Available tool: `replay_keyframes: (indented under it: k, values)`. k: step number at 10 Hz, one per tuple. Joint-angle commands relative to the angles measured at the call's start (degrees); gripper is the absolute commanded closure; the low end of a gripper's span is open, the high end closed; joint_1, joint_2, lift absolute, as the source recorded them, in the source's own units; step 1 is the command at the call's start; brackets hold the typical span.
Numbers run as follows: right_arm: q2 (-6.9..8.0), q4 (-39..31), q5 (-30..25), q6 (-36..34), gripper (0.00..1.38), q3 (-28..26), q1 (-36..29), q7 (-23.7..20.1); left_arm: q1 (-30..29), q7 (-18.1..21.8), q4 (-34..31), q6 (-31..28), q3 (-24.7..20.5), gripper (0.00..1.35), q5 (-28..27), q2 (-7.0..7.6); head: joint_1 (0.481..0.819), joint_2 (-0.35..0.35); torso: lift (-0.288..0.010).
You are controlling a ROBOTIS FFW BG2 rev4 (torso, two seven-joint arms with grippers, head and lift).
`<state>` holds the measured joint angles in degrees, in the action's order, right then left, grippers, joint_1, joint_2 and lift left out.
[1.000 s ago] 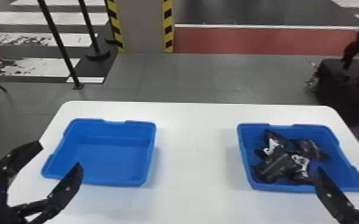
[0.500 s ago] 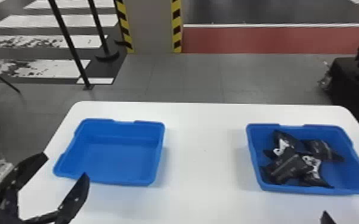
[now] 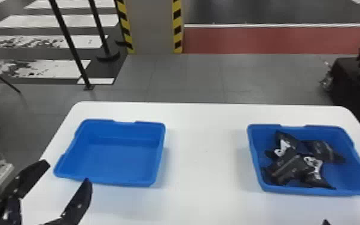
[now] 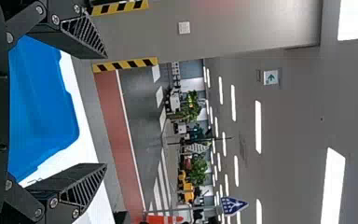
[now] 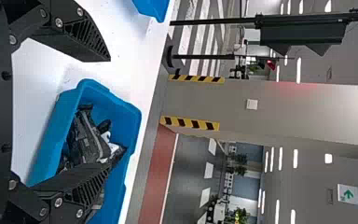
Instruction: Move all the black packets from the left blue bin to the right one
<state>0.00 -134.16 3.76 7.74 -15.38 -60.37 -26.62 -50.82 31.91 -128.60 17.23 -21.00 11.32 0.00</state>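
Packets (image 3: 290, 167), four or so, black and crinkled, lie heaped in the right blue bin (image 3: 346, 176), at lower right of the head view. They look light and soft, with slick film that would probably slide and crease under your grip. If you must straighten one, pinch it across its plump middle, gently; a loose corner might slip away or drag its neighbour along. They overlap, so I can't give you a sure count.

Over at lower left, the left blue bin (image 3: 113, 158) shows you only bare blue floor, so the transfer looks finished. Your left gripper (image 3: 67, 172) is in front of that bin, jaws wide apart and holding nothing. Your right gripper (image 5: 109, 113), at the bottom right corner of the head view, also has its jaws spread with nothing between them.

Mind the raised bin walls on the white worktop (image 3: 203, 164); they are what you'd likely catch first. Beyond its edge at lower left lies a power strip (image 3: 1, 176), outside your working area.
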Motion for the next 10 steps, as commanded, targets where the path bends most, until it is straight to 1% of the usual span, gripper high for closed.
replay_keyframes:
  k: [1,10]
  values:
    - [0.05,-0.06,0.2,0.27,0.23,0.0,0.05,-0.01,-0.08,-0.09,0.0,-1.2,0.61,0.22,0.28,-0.15,0.695,0.071,-0.11]
    - [0.05,0.36,1.08,2.1,0.23,0.0,1.32,0.43,-0.64,-1.15,0.98,-2.46,1.57,0.22,1.78,-0.15,0.695,0.067,-0.11]
